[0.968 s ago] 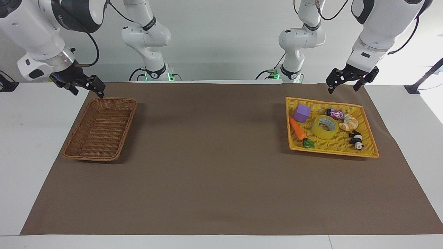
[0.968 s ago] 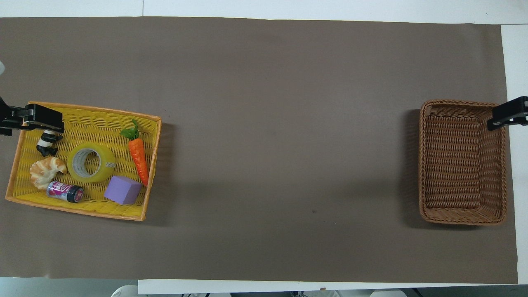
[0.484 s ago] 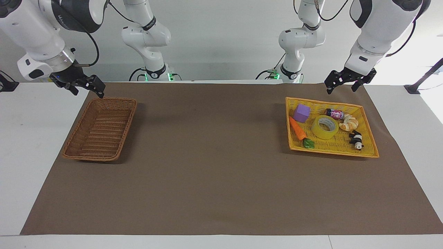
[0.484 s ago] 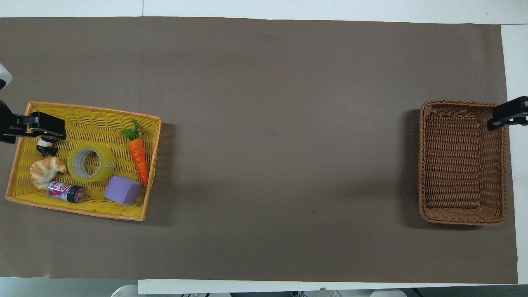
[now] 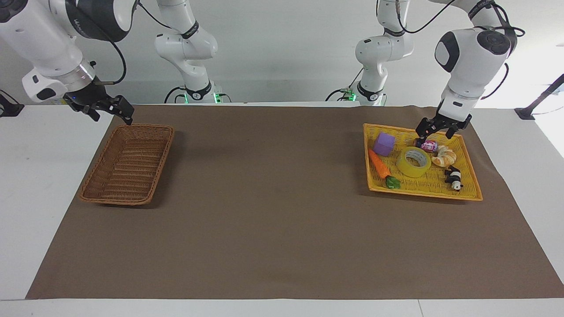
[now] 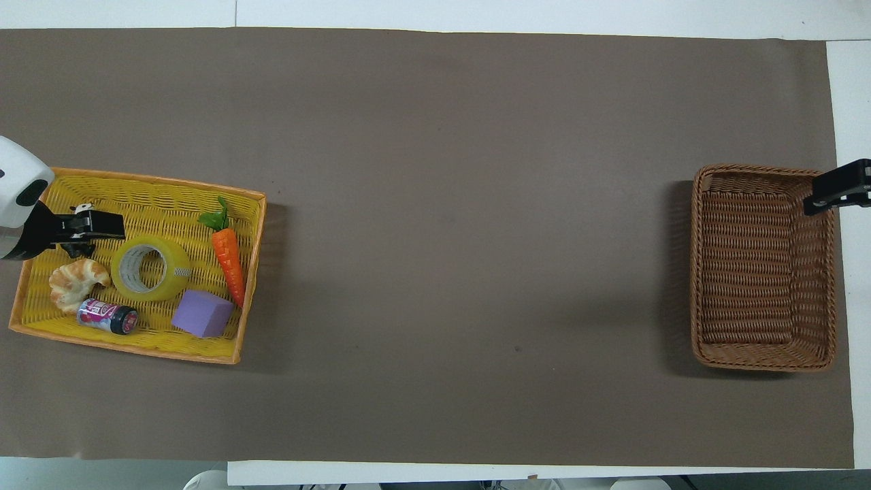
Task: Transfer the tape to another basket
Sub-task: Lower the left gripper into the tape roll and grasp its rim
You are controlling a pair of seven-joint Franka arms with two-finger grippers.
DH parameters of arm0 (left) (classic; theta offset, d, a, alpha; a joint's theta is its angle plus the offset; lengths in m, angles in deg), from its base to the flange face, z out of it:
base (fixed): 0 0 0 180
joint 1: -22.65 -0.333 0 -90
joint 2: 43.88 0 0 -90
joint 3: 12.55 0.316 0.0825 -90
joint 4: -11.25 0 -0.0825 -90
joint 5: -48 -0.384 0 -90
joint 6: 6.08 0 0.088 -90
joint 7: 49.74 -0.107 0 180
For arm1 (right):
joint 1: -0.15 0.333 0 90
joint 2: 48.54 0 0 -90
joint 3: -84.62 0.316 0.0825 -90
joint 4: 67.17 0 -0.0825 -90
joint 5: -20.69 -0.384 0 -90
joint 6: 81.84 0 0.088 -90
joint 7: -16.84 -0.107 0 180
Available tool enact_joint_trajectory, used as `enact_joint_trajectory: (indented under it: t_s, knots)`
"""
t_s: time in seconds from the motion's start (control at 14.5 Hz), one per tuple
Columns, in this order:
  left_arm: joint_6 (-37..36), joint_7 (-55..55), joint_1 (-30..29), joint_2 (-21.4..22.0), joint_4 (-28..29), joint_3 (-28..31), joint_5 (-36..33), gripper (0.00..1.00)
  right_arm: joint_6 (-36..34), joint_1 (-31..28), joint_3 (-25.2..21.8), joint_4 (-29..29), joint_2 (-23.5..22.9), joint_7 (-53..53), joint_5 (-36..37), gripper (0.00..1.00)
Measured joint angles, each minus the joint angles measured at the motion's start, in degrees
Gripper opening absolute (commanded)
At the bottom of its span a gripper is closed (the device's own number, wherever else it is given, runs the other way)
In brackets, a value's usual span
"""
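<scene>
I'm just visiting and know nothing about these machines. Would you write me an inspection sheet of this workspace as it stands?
Surface: white table under a brown mat.
Job's things: tape lies flat in the yellow tray; brown wicker basket at the right arm's end holds nothing.
Clutter: purple cube, toy carrot, small can, croissant and toy panda share the tray.
Grippers: left tool open, above the toy panda; right tool open, waiting over the basket's corner.
Cables: black leads on both arms.
Surroundings: pale wall, two more arms standing there.
</scene>
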Motion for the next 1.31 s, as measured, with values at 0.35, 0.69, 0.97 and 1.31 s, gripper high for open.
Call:
enact_joint_trajectory:
  t_s: [0.35, 0.69, 0.97, 1.31]
  knots:
    - [10.4, -10.3, -4.1, -3.3, 8.7, 0.2, 0.0, 1.00, 0.0, 0.0, 0.0, 0.0, 0.0, 0.0, 0.0, 1.00]
    - [14.6, -12.2, -4.1, -7.7, 10.0, 0.0, 0.0, 0.96, 0.0, 0.0, 0.0, 0.0, 0.0, 0.0, 0.0, 1.00]
    - [15.4, -15.9, -5.3, -7.8, 10.6, 0.1, 0.0, 0.95, 0.0, 0.0, 0.0, 0.0, 0.0, 0.0, 0.0, 1.00]
    - [17.2, -17.3, -6.8, -8.2, 13.1, 0.0, 0.0, 0.78, 0.0, 0.0, 0.0, 0.0, 0.0, 0.0, 0.0, 1.00]
